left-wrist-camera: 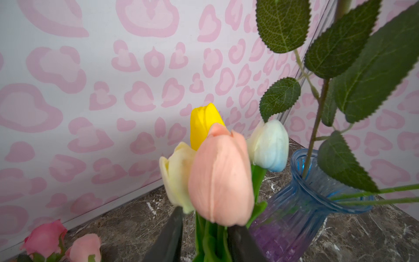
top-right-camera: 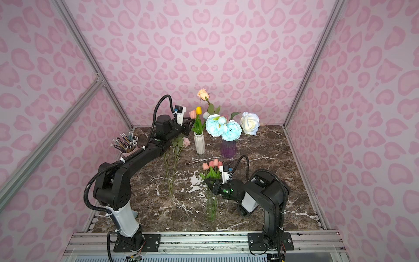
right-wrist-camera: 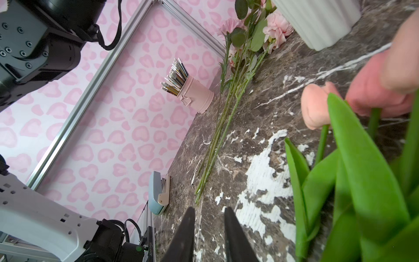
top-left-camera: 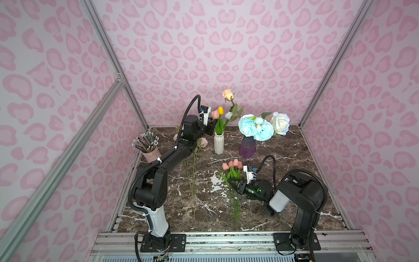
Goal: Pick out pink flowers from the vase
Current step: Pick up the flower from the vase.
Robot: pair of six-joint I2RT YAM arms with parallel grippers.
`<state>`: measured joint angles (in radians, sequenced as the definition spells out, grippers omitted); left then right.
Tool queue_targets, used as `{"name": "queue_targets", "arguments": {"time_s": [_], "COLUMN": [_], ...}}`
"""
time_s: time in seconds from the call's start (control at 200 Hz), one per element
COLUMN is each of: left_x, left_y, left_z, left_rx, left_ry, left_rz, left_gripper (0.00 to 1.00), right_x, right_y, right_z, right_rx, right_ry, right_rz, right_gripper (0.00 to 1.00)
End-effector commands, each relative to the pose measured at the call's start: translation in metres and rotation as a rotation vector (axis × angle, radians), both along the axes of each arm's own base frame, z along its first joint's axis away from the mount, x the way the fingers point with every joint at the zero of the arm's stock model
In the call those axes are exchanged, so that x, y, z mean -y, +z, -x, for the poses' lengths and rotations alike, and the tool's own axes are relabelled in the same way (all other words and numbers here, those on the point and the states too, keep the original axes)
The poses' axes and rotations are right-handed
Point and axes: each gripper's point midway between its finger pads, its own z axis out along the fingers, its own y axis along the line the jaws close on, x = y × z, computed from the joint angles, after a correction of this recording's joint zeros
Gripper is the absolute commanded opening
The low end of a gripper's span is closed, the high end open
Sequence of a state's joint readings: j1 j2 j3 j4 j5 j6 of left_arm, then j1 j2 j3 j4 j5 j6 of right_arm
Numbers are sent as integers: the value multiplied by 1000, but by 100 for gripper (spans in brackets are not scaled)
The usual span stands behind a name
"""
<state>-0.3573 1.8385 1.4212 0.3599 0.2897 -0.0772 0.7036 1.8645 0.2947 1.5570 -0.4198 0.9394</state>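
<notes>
A cup (top-left-camera: 150, 154) holds pencils (top-left-camera: 145, 141). The left claw (left-wrist-camera: 207, 220), arm stretched far back, flanks the stems under the upright pink tulip (left-wrist-camera: 221, 174) in the white vase (top-left-camera: 218, 144); whether it pinches, I cannot tell. Pink roses (top-left-camera: 204, 142) and loose tulips (top-left-camera: 233, 164) lie on the counter (top-left-camera: 283, 204), blooms toward the back wall. The purple vase (top-left-camera: 247, 147) holds blue peonies (top-left-camera: 254, 128) and a white rose (top-left-camera: 281, 122). The right claw (right-wrist-camera: 209, 209), arm folded low, is slightly parted, empty.

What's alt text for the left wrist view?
A salmon-pink tulip fills the centre, the left gripper straddling its stem. Behind: yellow tulip, cream tulip, white tulip; blue glass vase beside them, pink rosebuds on the marble table.
</notes>
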Motion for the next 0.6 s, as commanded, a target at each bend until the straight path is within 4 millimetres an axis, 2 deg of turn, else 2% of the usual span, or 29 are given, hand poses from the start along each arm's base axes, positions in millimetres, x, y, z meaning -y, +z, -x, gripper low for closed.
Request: {"name": "queue_targets", "arguments": {"time_s": [0.0,0.115,0.265,0.595], "left_x": [1,1,0,-9], "left_y": [11,8,12,49], "left_z": [-4,-5,-3,12], "left_rx": [46,42,52,118], "left_ry": [-6,-5,-4,12], "left_rz": [13,14,14,25], "left_gripper": [24,16,12,11], "right_x": [-1,-2,-1,-2], "right_y": [26,25,24,22], "right_z": [-1,-2,-2,-2], "right_rx": [81,76,74,67], "right_ry": [4,4,4,7], "right_rz": [-77,-79,-79,-78], "right_gripper": [25,25,25,25]}}
